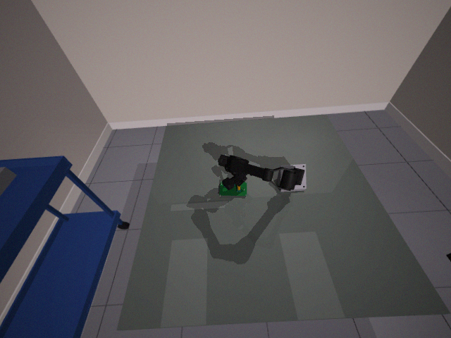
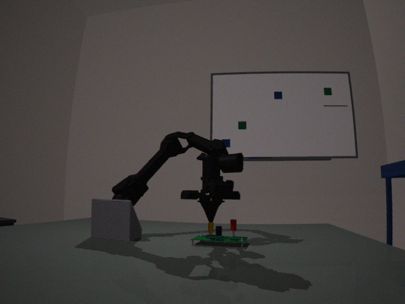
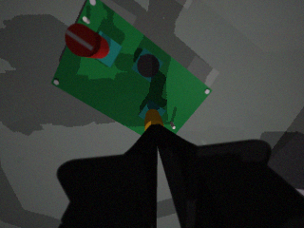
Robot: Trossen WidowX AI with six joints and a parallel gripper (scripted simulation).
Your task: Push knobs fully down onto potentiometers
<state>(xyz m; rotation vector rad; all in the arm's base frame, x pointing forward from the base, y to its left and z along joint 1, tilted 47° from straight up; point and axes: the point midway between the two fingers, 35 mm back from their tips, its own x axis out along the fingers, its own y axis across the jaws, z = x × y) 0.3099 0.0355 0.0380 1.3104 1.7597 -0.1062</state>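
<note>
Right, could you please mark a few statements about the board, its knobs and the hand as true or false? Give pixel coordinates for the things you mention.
1. The circuit board (image 1: 226, 192) (image 2: 225, 239) (image 3: 102, 83) lies flat on the table. False: it is raised on short legs.
2. The hand (image 2: 210, 221) (image 3: 155, 128) is shut, its tip at the top of the yellow knob (image 1: 239, 188) (image 2: 211, 228) (image 3: 153, 117). True.
3. The red knob (image 2: 233, 225) (image 3: 82, 40) sits against its potentiometer. False: a stretch of shaft shows beneath it.
4. The black knob (image 2: 218, 230) (image 3: 148, 66) stands lower than the red one. True.
5. The hand is gripping the red knob. False: it holds nothing.
</note>
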